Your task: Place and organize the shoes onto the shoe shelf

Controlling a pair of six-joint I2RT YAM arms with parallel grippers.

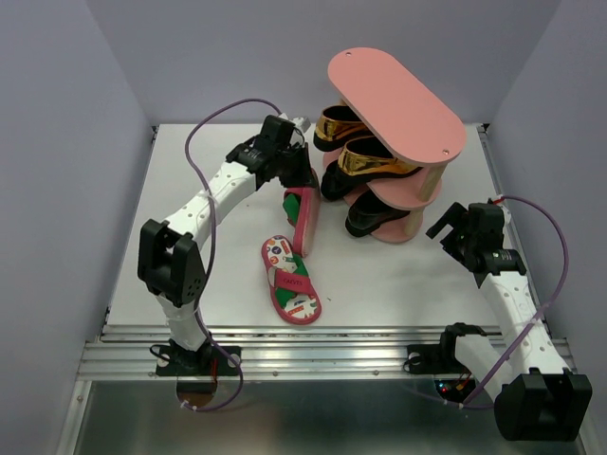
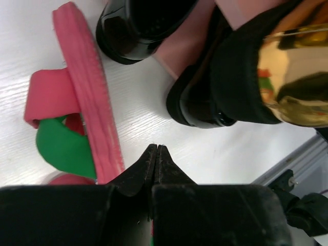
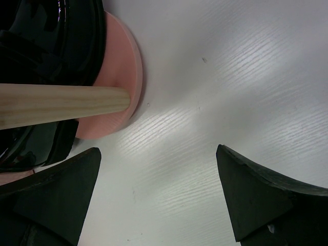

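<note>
Flip-flop (image 1: 303, 220) is balancing on its edge on the tabletop (image 1: 398, 275), just beside the left pincer (image 2: 155, 147), which is shut with nothing visibly in it. Any bump could topple it against the shoe shelf (image 1: 398, 104). Right pincer (image 3: 159, 149) gapes empty.

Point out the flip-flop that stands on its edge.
The flip-flop right beside the shoe shelf; the other flip-flop lies flat, footbed up, nearer the arms.
</note>
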